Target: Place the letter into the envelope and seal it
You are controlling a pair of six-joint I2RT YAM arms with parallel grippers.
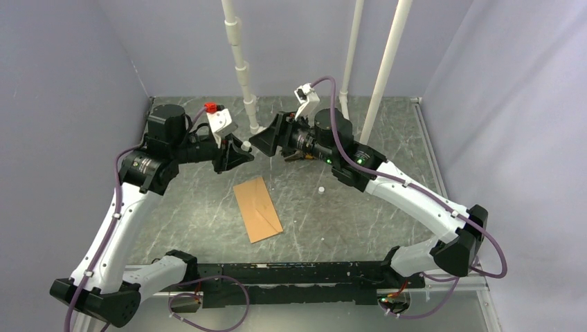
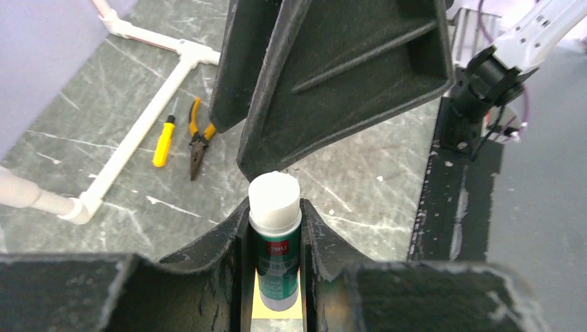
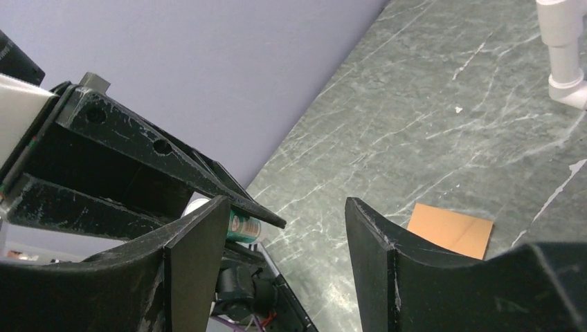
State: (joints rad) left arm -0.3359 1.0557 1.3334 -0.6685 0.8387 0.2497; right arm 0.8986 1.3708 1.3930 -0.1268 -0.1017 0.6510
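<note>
The kraft-brown envelope (image 1: 257,209) lies flat in the middle of the table; its corner also shows in the right wrist view (image 3: 450,230). The letter does not show as a separate sheet. My left gripper (image 1: 241,150) is shut on a green-labelled glue stick (image 2: 275,235) with a white top, held above the table beyond the envelope. My right gripper (image 1: 264,141) is open and empty, its fingers (image 2: 332,76) right at the glue stick's top. In the right wrist view the glue stick (image 3: 242,226) sits left of the open gap (image 3: 287,228).
White plastic pipes (image 1: 242,69) stand at the back, with one lying on the table (image 2: 138,131). A yellow screwdriver (image 2: 164,142) and pliers (image 2: 197,142) lie near it. A small white bit (image 1: 321,188) lies right of the envelope. Purple walls enclose the table.
</note>
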